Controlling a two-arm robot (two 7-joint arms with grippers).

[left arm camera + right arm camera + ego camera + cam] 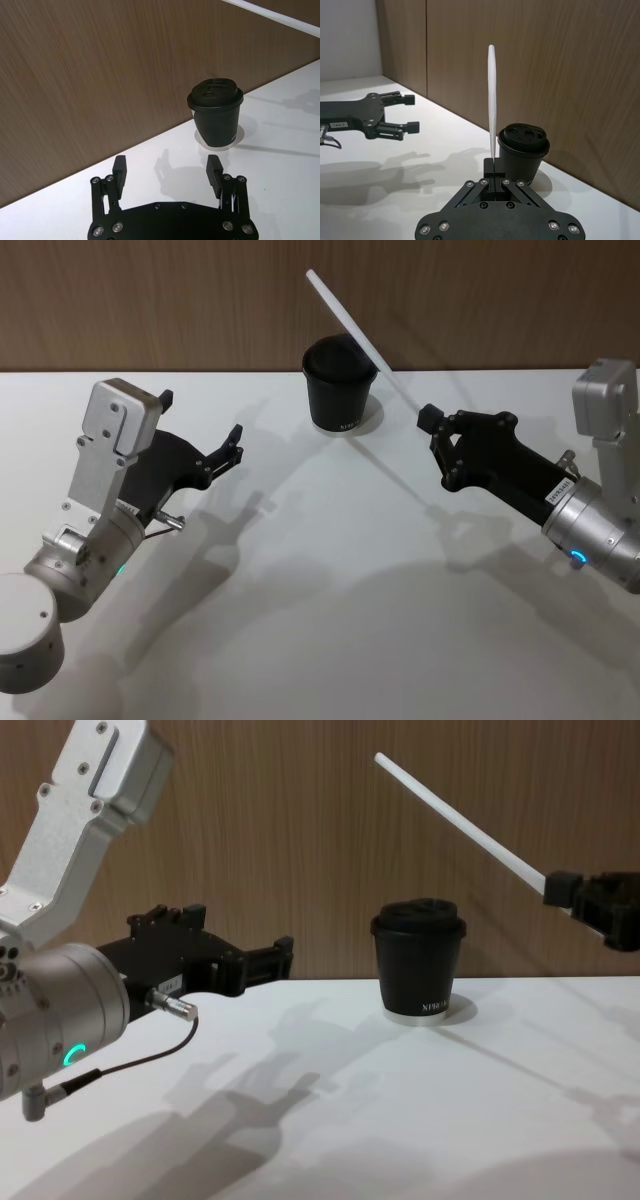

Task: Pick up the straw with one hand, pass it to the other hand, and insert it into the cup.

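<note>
I am in what looks like a robotics lab or test room, not a home. My silver left arm (85, 540) and right arm (600, 535) reach over a plain white table (330, 640) set against a wall of brown wood-grain panels (200, 300). My right wrist view shows that panelling meeting a plain pale wall (347, 40) at a corner. One black paper cup (418, 975) with a domed lid stands on the table near the panels. What building this is, I cannot tell.

Head view looks down on the table (330, 620); chest view looks across it (both share the cup (341, 392)).
</note>
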